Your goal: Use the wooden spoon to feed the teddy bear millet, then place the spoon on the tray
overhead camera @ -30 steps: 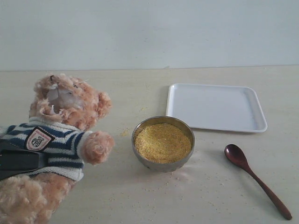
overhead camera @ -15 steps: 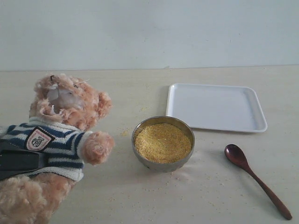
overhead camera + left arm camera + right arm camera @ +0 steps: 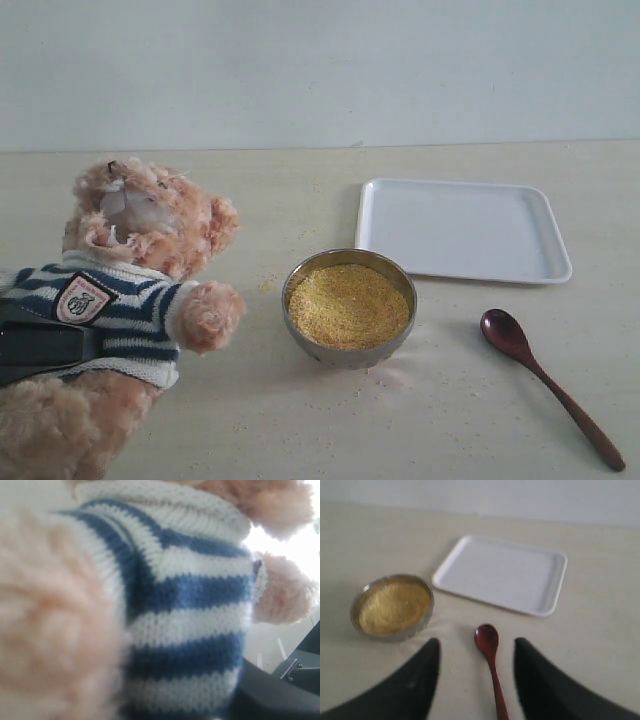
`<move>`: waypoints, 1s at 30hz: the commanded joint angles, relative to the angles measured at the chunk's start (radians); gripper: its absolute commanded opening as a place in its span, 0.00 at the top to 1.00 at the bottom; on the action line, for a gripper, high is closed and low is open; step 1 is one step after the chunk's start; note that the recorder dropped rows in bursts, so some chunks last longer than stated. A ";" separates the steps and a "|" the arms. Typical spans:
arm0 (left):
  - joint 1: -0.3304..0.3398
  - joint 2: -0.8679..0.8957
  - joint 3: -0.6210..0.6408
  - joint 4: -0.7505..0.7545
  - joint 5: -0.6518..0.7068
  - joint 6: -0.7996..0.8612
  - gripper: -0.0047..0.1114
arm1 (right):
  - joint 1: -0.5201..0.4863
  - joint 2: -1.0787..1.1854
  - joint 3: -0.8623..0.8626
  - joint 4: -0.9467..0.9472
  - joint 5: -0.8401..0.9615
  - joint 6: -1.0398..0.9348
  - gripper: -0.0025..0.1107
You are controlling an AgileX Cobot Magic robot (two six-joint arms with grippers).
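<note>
While the teddy bear leans at the left edge of the table, the left fingers pinch its striped torso from the side. Over on the other side, the right fingers stand spread wide, and the wooden spoon lies flat on the table between them, touched by neither, its bowl end toward the tray. The millet sits heaped in the steel bowl between bear and spoon, with stray grains scattered around it.
</note>
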 commanded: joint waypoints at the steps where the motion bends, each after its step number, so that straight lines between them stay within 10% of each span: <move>1: 0.001 0.001 0.003 -0.024 0.012 0.008 0.92 | 0.000 0.217 -0.033 -0.013 0.091 -0.062 0.35; 12: 0.001 0.001 0.003 -0.024 0.012 0.008 0.92 | 0.059 0.595 -0.025 -0.063 0.013 -0.119 0.48; 30: 0.001 0.001 0.003 -0.024 0.012 0.008 0.92 | 0.059 0.384 0.436 -0.131 -0.660 -0.242 0.48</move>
